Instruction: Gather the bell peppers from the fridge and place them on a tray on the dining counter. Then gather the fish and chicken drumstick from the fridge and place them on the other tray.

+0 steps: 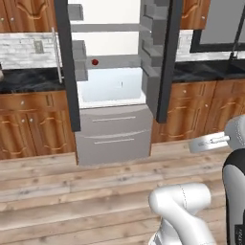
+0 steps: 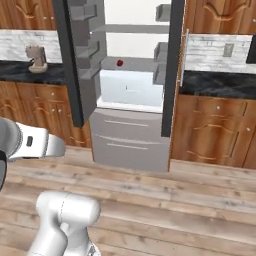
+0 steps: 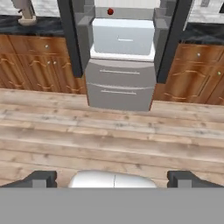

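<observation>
We are facing the fridge (image 1: 115, 86) from across the wooden floor (image 1: 72, 191), well apart from it, with both of its upper doors standing open. In the left base view the left door (image 1: 67, 62) and the right door (image 1: 165, 57) are showing us their dark edges, and grey door bins (image 1: 152, 52) are lining the inside of the right one. Two grey freezer drawers (image 1: 114, 136) are sitting shut below the open compartment.

On a grey shelf inside, a small red round item (image 1: 94, 62) is resting near the left side; it may be one of the bell peppers, but it is too small for us to tell. The same red spot is appearing in the right base view (image 2: 119, 63) and at the top of the hand view (image 3: 110, 12). Below that shelf a pale, translucent crisper drawer (image 3: 124, 37) is closed.

Our gripper (image 3: 112, 179) is pointing toward the fridge over bare floor, its two dark fingertips (image 3: 39, 178) standing wide apart with nothing between them.

Wooden base cabinets (image 2: 215, 130) under dark countertops (image 2: 217, 82) are flanking the fridge on both sides. On the left countertop in the right base view a tan appliance (image 2: 36, 58) is standing upright.
</observation>
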{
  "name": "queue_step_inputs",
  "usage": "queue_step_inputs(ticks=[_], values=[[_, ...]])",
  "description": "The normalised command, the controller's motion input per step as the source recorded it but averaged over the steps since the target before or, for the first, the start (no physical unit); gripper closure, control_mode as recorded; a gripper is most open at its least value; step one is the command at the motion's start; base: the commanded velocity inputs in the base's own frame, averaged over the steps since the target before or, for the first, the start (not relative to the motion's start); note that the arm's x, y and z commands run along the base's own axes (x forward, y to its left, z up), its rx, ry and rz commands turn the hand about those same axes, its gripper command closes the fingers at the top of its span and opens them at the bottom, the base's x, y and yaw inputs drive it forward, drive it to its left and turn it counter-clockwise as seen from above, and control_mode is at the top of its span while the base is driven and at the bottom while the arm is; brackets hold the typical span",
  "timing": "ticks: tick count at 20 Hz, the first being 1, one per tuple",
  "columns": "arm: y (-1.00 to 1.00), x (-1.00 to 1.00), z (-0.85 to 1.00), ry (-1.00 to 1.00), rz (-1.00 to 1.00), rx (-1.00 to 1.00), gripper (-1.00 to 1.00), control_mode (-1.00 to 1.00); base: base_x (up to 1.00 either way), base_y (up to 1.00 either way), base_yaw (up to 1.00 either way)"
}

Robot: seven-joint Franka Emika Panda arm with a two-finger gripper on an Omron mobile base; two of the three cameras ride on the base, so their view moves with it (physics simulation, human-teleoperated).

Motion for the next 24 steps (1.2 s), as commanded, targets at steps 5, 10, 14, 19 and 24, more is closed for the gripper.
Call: queue_step_inputs(ticks=[5, 10, 14, 19, 24], values=[[0.00, 0.00, 0.00, 0.00, 0.00, 0.00, -1.00, 1.00, 0.98, 0.35, -0.02], [0.00, 0.00, 0.00, 0.00, 0.00, 0.00, -1.00, 1.00, 0.72, 0.23, -0.05], [0.00, 0.00, 0.00, 0.00, 0.00, 0.00, -1.00, 1.00, 0.74, 0.19, -0.03], [0.00, 0.00, 0.00, 0.00, 0.00, 0.00, -1.00, 1.00, 0.85, 0.24, -0.01], [0.00, 0.00, 0.00, 0.00, 0.00, 0.00, -1.00, 1.00, 0.67, 0.33, 0.00]])
